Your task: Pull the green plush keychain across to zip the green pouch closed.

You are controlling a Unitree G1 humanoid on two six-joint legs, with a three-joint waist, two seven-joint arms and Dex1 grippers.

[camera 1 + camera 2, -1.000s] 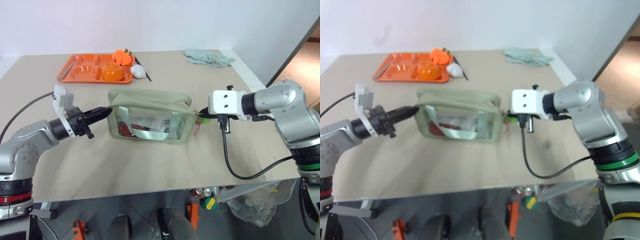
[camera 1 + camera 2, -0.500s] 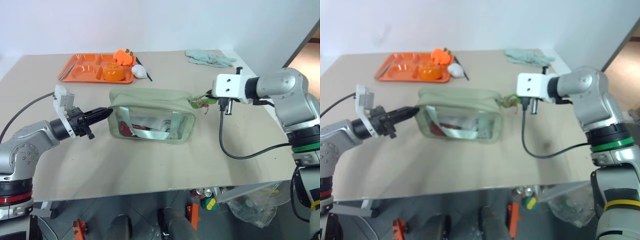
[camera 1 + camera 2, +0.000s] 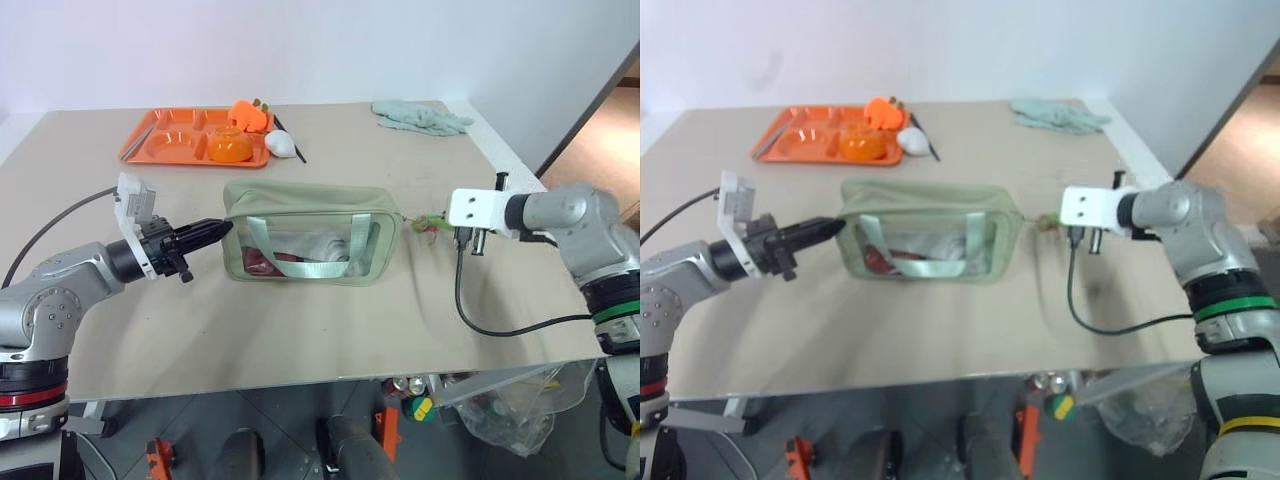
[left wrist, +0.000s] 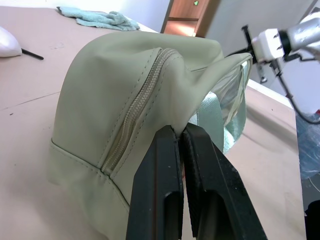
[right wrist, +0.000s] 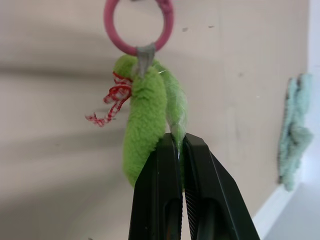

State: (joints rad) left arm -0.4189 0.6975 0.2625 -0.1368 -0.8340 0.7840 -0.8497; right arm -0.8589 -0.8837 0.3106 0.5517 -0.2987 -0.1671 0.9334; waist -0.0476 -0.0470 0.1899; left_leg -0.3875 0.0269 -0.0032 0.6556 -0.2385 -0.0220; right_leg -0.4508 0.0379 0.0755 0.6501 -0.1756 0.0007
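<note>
On the counter (image 3: 300, 330) just ahead of me, my left tool (image 3: 222, 229) is clenched on the left end fabric of the green pouch (image 3: 310, 245), which lies across the middle. My right tool (image 5: 177, 150) is clenched on the green plush keychain (image 5: 147, 120), stretched out just past the pouch's right end. The zipper (image 4: 135, 115) looks closed along the stretch I can see, so I judge the pull nearly or fully done; only letting go remains. The counter's right edge is near my right tool, leaving little room for further pulling. Farther back sit an orange tray (image 3: 160, 150) and a pale cloth (image 3: 420, 117), well apart.
</note>
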